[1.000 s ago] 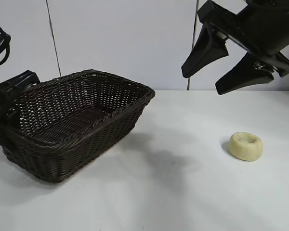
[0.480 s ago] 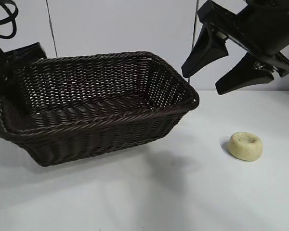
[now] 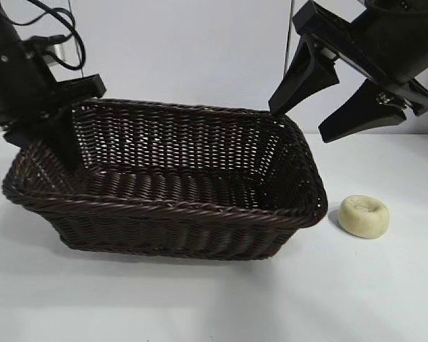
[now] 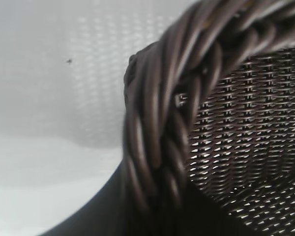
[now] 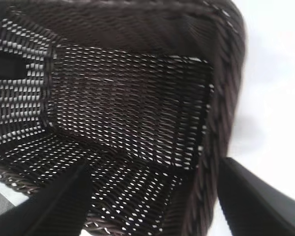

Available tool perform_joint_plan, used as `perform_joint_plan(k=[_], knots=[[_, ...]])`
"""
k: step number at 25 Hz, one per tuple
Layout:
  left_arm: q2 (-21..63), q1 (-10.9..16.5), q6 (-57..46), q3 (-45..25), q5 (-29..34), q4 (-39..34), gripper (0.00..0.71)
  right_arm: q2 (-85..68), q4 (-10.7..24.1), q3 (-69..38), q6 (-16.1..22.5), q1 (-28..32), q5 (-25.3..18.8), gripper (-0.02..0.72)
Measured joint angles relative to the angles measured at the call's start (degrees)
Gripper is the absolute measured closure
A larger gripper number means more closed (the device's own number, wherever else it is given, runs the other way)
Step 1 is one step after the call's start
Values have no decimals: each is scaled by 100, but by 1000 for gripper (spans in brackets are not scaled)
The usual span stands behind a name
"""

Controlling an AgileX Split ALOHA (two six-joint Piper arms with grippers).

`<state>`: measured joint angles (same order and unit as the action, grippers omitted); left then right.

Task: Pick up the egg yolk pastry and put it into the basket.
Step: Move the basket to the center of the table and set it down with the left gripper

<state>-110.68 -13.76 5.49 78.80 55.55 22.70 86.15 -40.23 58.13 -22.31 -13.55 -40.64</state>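
The egg yolk pastry (image 3: 364, 216), a small pale yellow puck with a dimpled top, lies on the white table just right of the basket's right end; neither wrist view shows it. The dark brown wicker basket (image 3: 164, 206) is held up over mid-table. My left gripper (image 3: 55, 135) is shut on the basket's braided rim at its far left corner; the rim (image 4: 172, 123) fills the left wrist view. My right gripper (image 3: 299, 122) hangs open and empty above the basket's right end, up and left of the pastry. In the right wrist view it (image 5: 152, 211) looks down into the empty basket (image 5: 137, 98).
The white table (image 3: 385, 299) extends in front of and to the right of the pastry. A pale wall stands behind. The left arm's cables (image 3: 53, 32) hang at the top left.
The left arm has moved the basket to the right and turned it, so its right end now lies close to the pastry. The right gripper and pastry have not moved.
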Motion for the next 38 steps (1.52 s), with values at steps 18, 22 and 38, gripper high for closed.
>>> perform_joint_plan(k=[18,22,38], knots=[[-445,6,220,9,-198,107,497,0,9,0,0,0,1,185],[-445,6,232,46,-154,149,277,0,14,0,0,0,1,185],[171,6,137,1363,1169,-1080,175,0,14,0,0,0,-8,185]])
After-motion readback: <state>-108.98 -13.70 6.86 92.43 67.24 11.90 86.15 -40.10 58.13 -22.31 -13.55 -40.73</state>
